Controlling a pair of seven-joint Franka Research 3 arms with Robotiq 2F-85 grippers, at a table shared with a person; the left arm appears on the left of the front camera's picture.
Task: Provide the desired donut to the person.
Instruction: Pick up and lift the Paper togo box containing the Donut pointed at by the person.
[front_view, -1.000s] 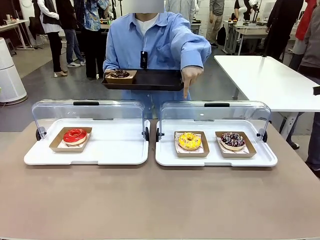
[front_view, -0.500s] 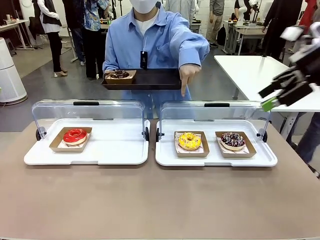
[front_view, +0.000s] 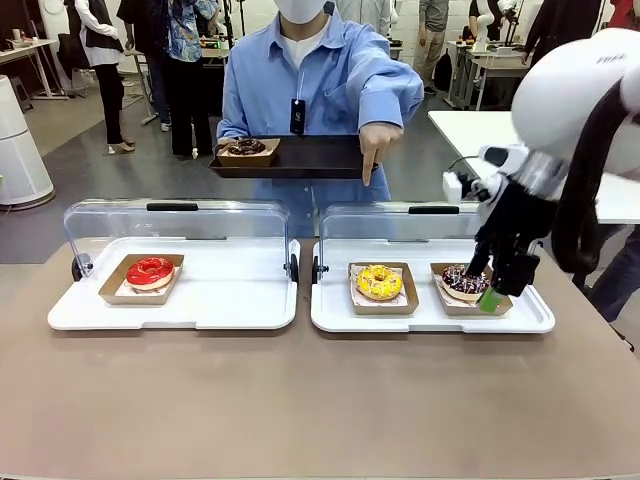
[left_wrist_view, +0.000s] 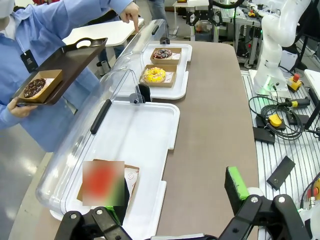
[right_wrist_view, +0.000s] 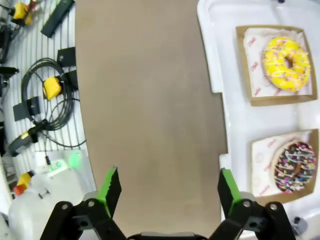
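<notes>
The person (front_view: 310, 70) holds a dark tray (front_view: 310, 157) and points a finger (front_view: 371, 163) down at the yellow donut (front_view: 379, 281) in the right white tray (front_view: 335, 315). Beside it lies a chocolate sprinkled donut (front_view: 461, 279). My right gripper (front_view: 481, 285) hangs open at that donut's right edge, holding nothing. In the right wrist view the right gripper (right_wrist_view: 167, 192) is over bare table, with the yellow donut (right_wrist_view: 286, 62) and chocolate donut (right_wrist_view: 295, 166) off to one side. A red donut (front_view: 150, 271) sits in the left tray (front_view: 230, 305). My left gripper (left_wrist_view: 175, 200) is open and empty, held up high.
Both white trays have clear lids (front_view: 175, 225) raised at the back. A chocolate donut in a card box (front_view: 246, 148) rests on the person's tray. A white table (front_view: 490, 140) stands at the far right. Cables and boxes (left_wrist_view: 280, 110) lie beside the table.
My right arm has swung in from the right and come down over the right tray near the chocolate sprinkled donut. The person keeps pointing and has shifted slightly right.
</notes>
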